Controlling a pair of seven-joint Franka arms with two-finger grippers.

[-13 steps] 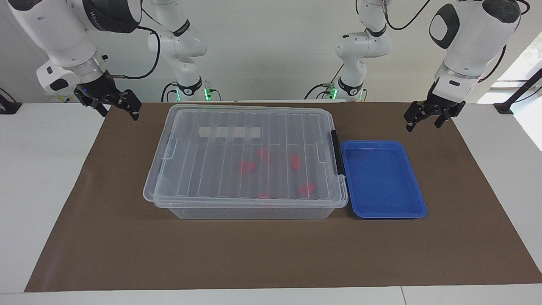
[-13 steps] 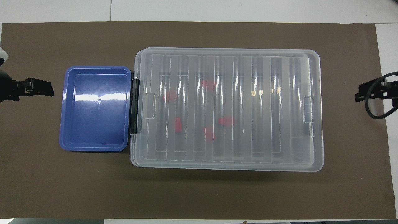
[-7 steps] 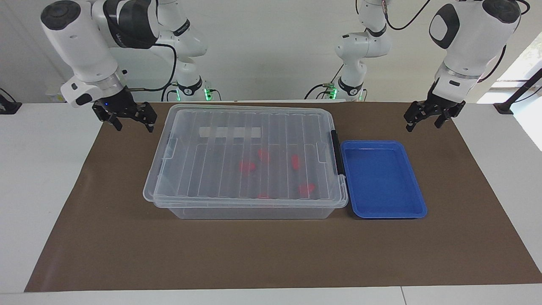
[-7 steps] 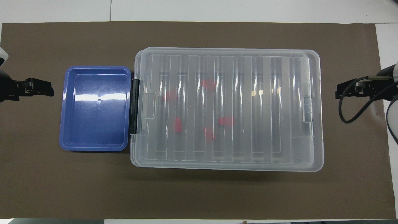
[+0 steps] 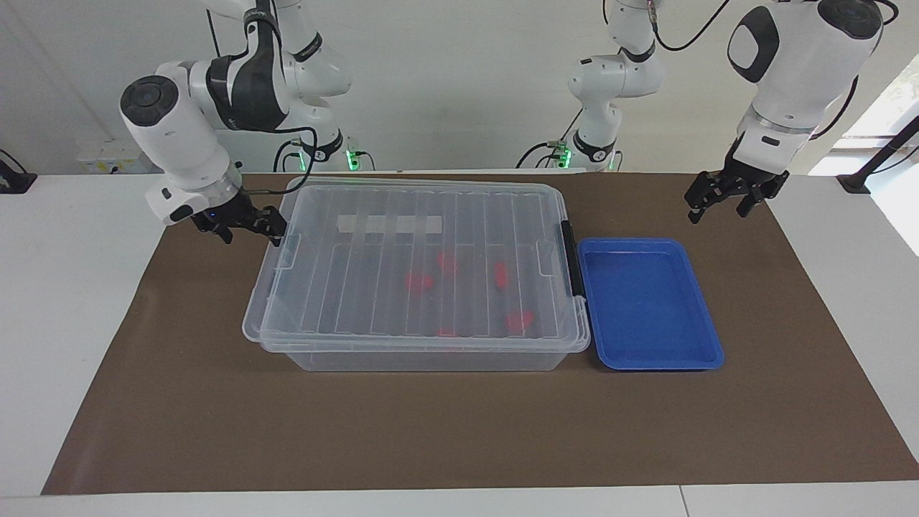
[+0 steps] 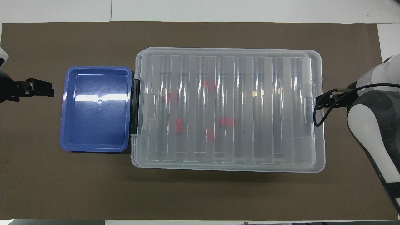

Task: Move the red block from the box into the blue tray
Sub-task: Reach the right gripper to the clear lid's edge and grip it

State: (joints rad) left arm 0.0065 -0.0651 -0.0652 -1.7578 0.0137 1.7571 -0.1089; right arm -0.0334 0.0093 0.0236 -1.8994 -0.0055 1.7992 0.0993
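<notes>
We see one closed clear box [image 5: 416,276] touching one blue tray [image 5: 650,305] at its latch end. Five red pieces lie inside; the red block [image 6: 178,125] sits near the latch. Our right gripper [image 5: 248,224], jaws released, hovers at the lid's ten-o'clock corner; our left gripper [image 5: 725,195], released, waits at the tray's one o'clock.

Through the ribbed lid of the box [image 6: 228,107] the red pieces inside show only as smeared blotches, so the red block [image 6: 178,125] cannot be told for certain. The overhead view's edge cuts off the left hand [image 6: 32,91].
</notes>
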